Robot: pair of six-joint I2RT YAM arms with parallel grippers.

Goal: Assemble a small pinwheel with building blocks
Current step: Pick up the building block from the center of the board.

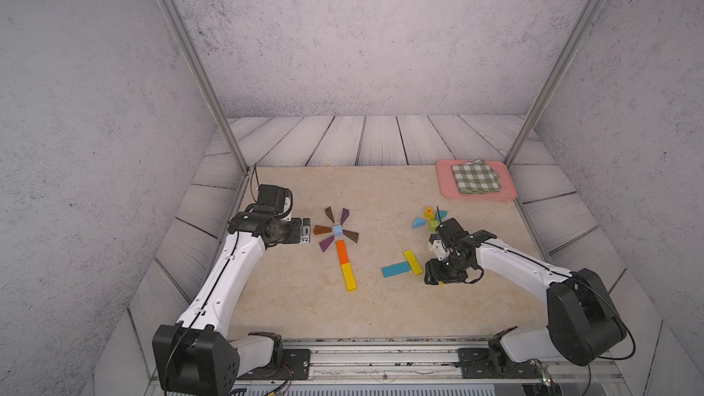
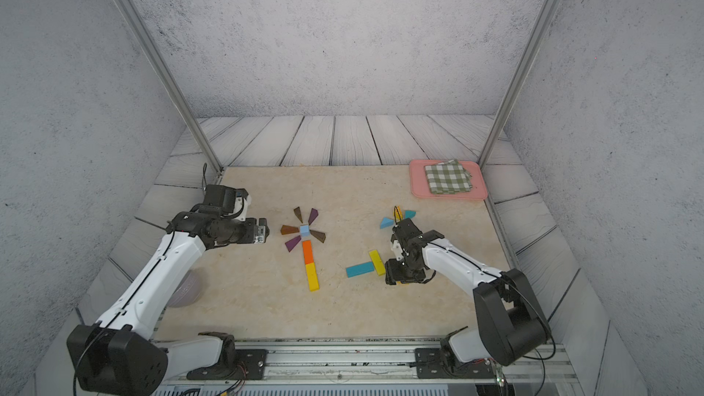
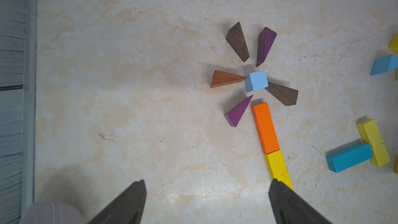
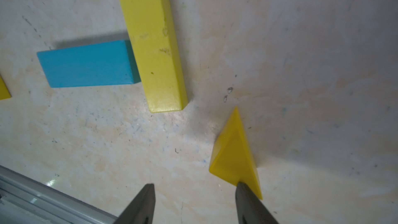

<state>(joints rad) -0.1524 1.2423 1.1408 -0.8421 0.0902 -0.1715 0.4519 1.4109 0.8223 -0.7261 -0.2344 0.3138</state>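
Left of centre on the tabletop (image 1: 304, 310) I see the pinwheel partly laid out: a light-blue cube (image 3: 257, 80) with five wedges (image 3: 237, 40) fanned round it, three brown and two purple, their thin ends pointing at the cube. On its near side lies an orange bar (image 3: 265, 126), just short of the cube, and a yellow bar (image 3: 276, 164) butts end to end against it to make the stem. My left tool (image 3: 207, 183) hovers just left of the fan, released, its fingers (image 3: 137, 192) spread wide with only bare tabletop between them. Further right, a teal bar (image 4: 88, 64) lies with one end against the side of a second yellow bar (image 4: 155, 46). My right tool (image 4: 195, 185) sits low beside that bar's near end, also released and grasping nothing. A yellow triangle (image 4: 234, 154) rests on the tabletop at one fingertip, which overlaps its corner, so I cannot tell whether they touch. Behind the right arm, a blue triangle (image 1: 418, 223) and a green cube (image 1: 433, 225) sit in a small huddle of spare pieces. At the far right corner a pink tray (image 1: 444, 180) holds a folded checked cloth (image 1: 475, 177).
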